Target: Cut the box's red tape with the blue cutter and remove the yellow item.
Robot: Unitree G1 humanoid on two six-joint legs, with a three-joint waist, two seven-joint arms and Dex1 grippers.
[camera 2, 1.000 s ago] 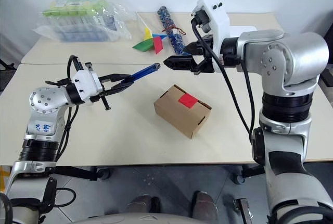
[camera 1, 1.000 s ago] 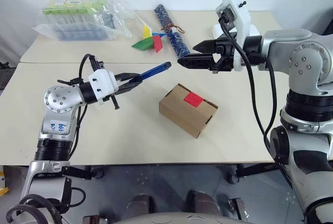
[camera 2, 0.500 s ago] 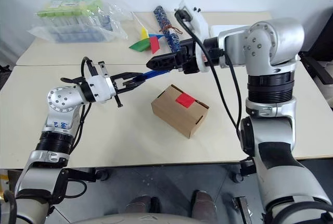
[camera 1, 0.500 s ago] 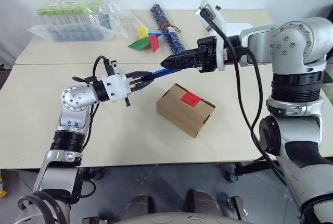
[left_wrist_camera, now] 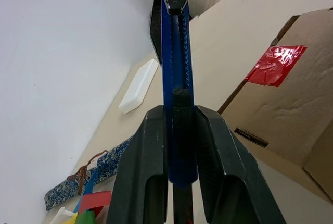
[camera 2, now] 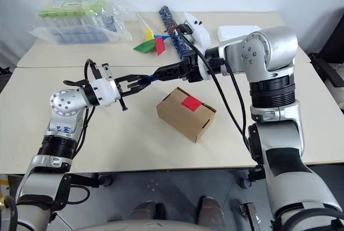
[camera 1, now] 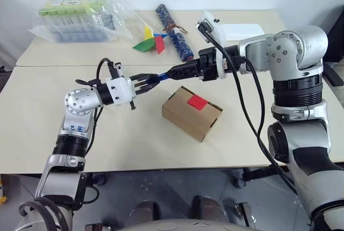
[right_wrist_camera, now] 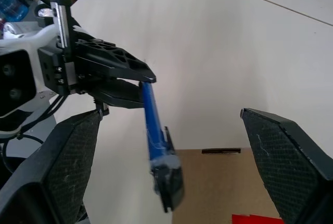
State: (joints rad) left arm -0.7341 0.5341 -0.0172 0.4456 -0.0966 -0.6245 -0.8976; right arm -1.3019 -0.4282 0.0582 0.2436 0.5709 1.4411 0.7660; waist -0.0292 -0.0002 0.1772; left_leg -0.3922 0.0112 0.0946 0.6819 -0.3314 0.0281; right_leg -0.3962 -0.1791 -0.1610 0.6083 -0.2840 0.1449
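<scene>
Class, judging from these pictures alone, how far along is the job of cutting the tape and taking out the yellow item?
Done: the left gripper has picked up the blue cutter. In hand: the open right gripper is around the cutter's free end, not yet closed. Left: the red tape is uncut, the box is shut, and no yellow item is out.
</scene>
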